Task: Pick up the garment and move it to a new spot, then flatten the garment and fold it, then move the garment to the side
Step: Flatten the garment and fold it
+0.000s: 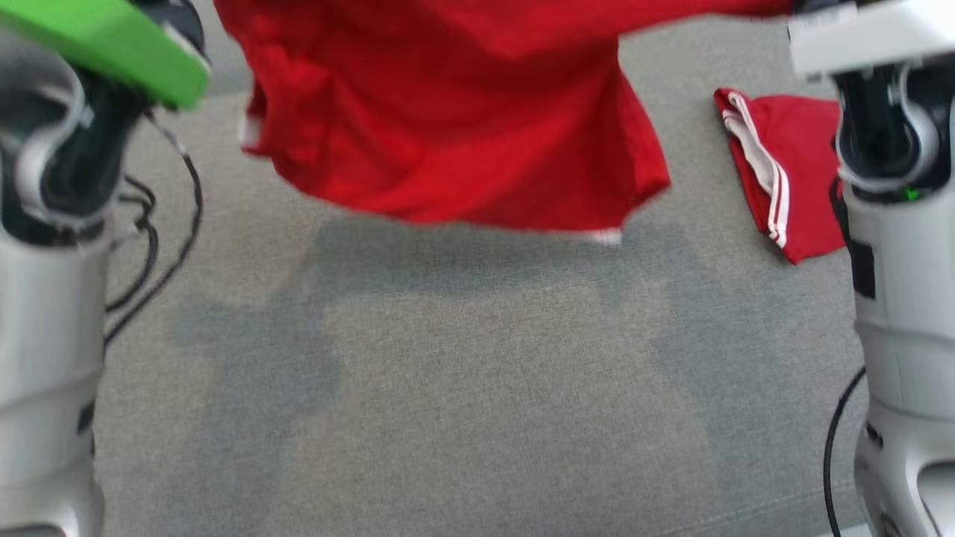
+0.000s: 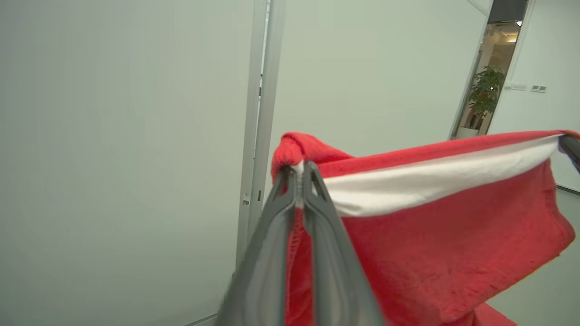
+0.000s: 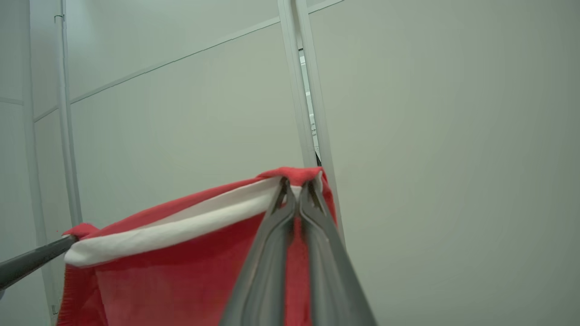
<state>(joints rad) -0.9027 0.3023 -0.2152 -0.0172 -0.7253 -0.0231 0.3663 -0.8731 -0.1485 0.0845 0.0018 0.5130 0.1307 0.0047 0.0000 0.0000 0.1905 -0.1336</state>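
Above the wide grey fabric surface (image 1: 477, 388), the soft red cloth garment with a white waistband (image 1: 462, 127) hangs stretched in the air. The left end effector (image 2: 299, 170) and right end effector (image 3: 297, 185) are each pinched tight on a waistband corner. I would lower both evenly, hem first, keeping the band taut. No writing is legible.

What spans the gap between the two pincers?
The white band of the garment, stretched from left pincer to right pincer; both wrist views show it.
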